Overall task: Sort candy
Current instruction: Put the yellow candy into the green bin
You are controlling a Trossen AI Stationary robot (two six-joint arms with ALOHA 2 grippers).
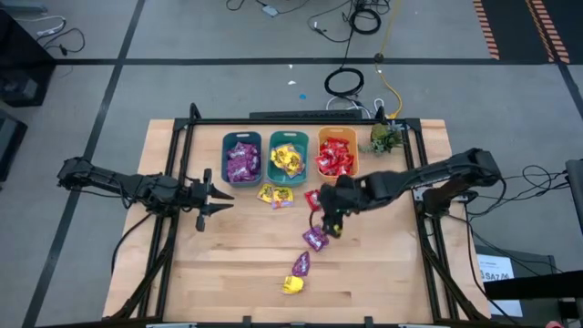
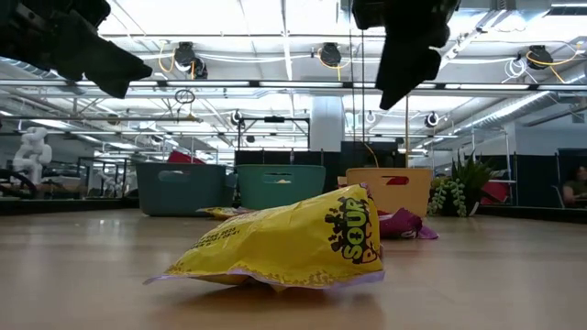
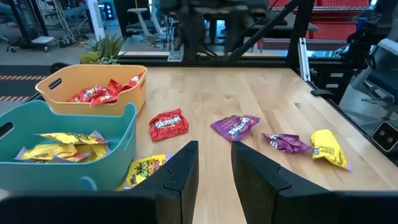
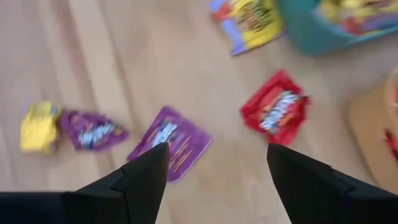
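- The right pincer (image 1: 330, 221) hangs over the middle of the desk (image 1: 383, 282), its fingers spread wide and holding nothing. Its wrist view looks straight down on a purple candy (image 4: 171, 142) at the left fingertip, so I judge this packet is not the one lined up for pickup.
- That purple candy (image 1: 315, 239) lies flat on the desk, just toward the front edge from the pincer. A red candy (image 1: 312, 199) sits beside it, toward the back edge.
- Near the front edge lie another purple candy (image 1: 300, 264) and a yellow candy (image 1: 291, 284), close together. Two yellow packets (image 1: 274, 195) rest just in front of the bins.
- Along the back edge stand three bins, one colour each: a teal bin (image 1: 242, 160) with purple packets, a second teal bin (image 1: 288, 159) with yellow, an orange bin (image 1: 336, 157) with red. Most candy is already sorted; about six packets remain loose.
- The left pincer (image 1: 217, 199) waits nearer the left edge, fingers parted and empty, pointing toward the loose packets.
- A small plant (image 1: 383, 138) stands at the back right corner.
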